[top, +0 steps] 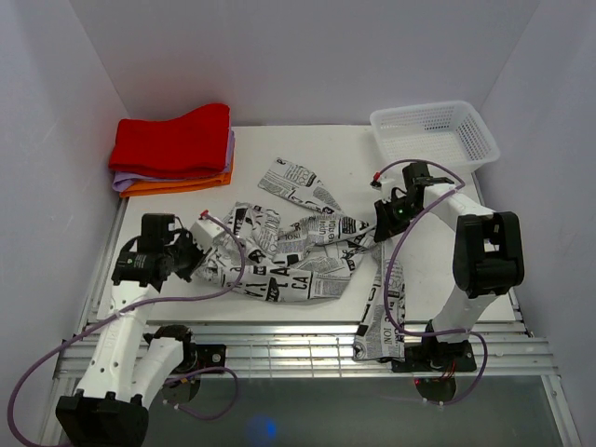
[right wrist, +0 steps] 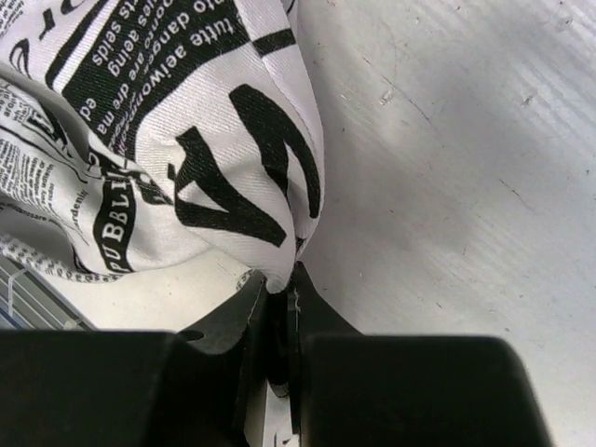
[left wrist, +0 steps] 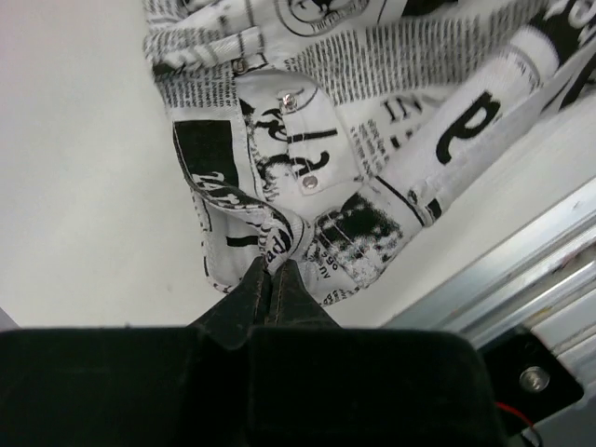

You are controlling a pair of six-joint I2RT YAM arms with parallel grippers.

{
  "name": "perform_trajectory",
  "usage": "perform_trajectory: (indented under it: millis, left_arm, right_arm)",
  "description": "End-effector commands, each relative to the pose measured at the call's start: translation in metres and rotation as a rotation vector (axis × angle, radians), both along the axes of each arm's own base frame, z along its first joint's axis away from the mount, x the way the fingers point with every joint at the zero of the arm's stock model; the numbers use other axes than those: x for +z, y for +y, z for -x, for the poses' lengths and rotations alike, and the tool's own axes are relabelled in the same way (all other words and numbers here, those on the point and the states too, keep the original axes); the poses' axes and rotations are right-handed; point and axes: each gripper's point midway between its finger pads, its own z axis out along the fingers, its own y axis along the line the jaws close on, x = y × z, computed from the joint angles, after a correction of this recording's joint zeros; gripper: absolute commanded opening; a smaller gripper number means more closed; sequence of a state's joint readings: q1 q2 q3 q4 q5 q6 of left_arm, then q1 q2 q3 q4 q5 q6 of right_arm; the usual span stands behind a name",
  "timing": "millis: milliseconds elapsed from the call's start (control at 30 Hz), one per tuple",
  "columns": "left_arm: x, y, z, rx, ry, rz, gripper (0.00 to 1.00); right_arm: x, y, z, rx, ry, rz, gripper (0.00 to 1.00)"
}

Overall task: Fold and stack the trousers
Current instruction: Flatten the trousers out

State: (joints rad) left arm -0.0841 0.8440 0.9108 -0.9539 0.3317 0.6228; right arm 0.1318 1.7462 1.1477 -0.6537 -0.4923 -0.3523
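While trousers [top: 289, 256] sprawl mid-table, folded cloths [top: 172, 149] and basket [top: 433, 130] occupy far corners.

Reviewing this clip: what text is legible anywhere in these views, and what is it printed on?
"PUBBLIC": on the trousers, right wrist view; the end of the word runs into a fold.
"A": a large black letter on the same fabric, right wrist view.
"CA": large letters on the trousers, top view.
Most of the small print columns on the trousers are too small or blurred to read.
Nothing is readable on the basket or the folded cloths.
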Motion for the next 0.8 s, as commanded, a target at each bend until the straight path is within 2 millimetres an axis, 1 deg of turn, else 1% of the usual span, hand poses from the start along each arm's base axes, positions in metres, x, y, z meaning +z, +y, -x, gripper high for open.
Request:
perform_trajectory:
  millis: [0, 33, 67, 133, 167, 200, 267, 333, 367, 400, 433, 467, 500, 533, 567, 600, 633, 667, 700, 733, 767]
  left_arm:
    - [-0.048, 0.041, 0.023, 0.031, 0.065, -0.221, 0.00]
    - [-0.054, 0.051, 0.026, 0.063, 0.073, -0.258, 0.00]
    - [-0.067, 0.055, 0.032, 0.072, 0.103, -0.276, 0.00]
    - [-0.079, 0.065, 0.038, 0.103, 0.139, -0.315, 0.00]
    - [-0.091, 0.072, 0.047, 0.120, 0.179, -0.343, 0.00]
    - [-0.093, 0.074, 0.050, 0.127, 0.177, -0.347, 0.00]
    - [-0.094, 0.087, 0.051, 0.169, 0.160, -0.397, 0.00]
    - [-0.091, 0.089, 0.052, 0.157, 0.174, -0.404, 0.00]
    - [-0.089, 0.086, 0.054, 0.146, 0.187, -0.396, 0.06]
    - [-0.077, 0.084, 0.048, 0.152, 0.161, -0.379, 0.20]
    - [-0.068, 0.082, 0.045, 0.164, 0.147, -0.360, 0.35]
    - [-0.058, 0.073, 0.041, 0.145, 0.128, -0.314, 0.47]
    - [-0.032, 0.066, 0.028, 0.147, 0.059, -0.267, 0.62]
    - [-0.019, 0.062, 0.022, 0.167, 0.036, -0.230, 0.65]
    - [-0.007, 0.058, 0.016, 0.172, 0.020, -0.201, 0.68]
    - [0.004, 0.053, 0.009, 0.180, 0.001, -0.166, 0.70]
    - [0.023, 0.049, -0.003, 0.188, -0.023, -0.134, 0.70]
    - [0.031, 0.050, -0.009, 0.228, -0.021, -0.093, 0.71]
    - [0.036, 0.048, -0.015, 0.240, -0.021, -0.068, 0.71]
    - [0.040, 0.044, -0.022, 0.237, -0.019, -0.039, 0.71]
    - [0.048, 0.042, -0.033, 0.239, -0.039, -0.019, 0.72]
  right_arm:
    - [0.008, -0.012, 0.003, 0.018, -0.040, 0.066, 0.08]
    - [0.007, -0.015, 0.004, 0.022, -0.044, 0.084, 0.08]
    - [0.007, -0.019, 0.004, 0.038, -0.057, 0.106, 0.08]
    - [0.010, -0.019, 0.006, 0.064, -0.063, 0.109, 0.08]
    - [0.014, -0.019, 0.008, 0.072, -0.068, 0.103, 0.08]
    - [0.017, -0.018, 0.007, 0.087, -0.083, 0.099, 0.08]
    - [0.027, -0.012, 0.004, 0.109, -0.117, 0.081, 0.08]
    - [0.030, -0.005, 0.007, 0.146, -0.115, 0.068, 0.08]
    - [0.036, 0.002, 0.012, 0.182, -0.089, 0.038, 0.10]
    - [0.040, 0.011, 0.016, 0.234, -0.086, 0.028, 0.19]
    - [0.047, 0.016, 0.013, 0.264, -0.102, 0.017, 0.28]
    - [0.062, 0.021, 0.000, 0.265, -0.147, 0.000, 0.45]
    - [0.073, 0.027, -0.008, 0.251, -0.170, -0.031, 0.52]
    - [0.083, 0.031, -0.018, 0.239, -0.202, -0.046, 0.58]
    - [0.102, 0.038, -0.035, 0.229, -0.265, -0.073, 0.62]
    - [0.111, 0.042, -0.045, 0.217, -0.295, -0.090, 0.65]
    - [0.121, 0.048, -0.058, 0.209, -0.340, -0.108, 0.67]
    - [0.118, 0.053, -0.068, 0.191, -0.322, -0.125, 0.68]
    - [0.136, 0.064, -0.083, 0.201, -0.371, -0.140, 0.68]
    - [0.139, 0.071, -0.089, 0.211, -0.372, -0.146, 0.68]
    - [0.126, 0.079, -0.098, 0.221, -0.343, -0.145, 0.67]
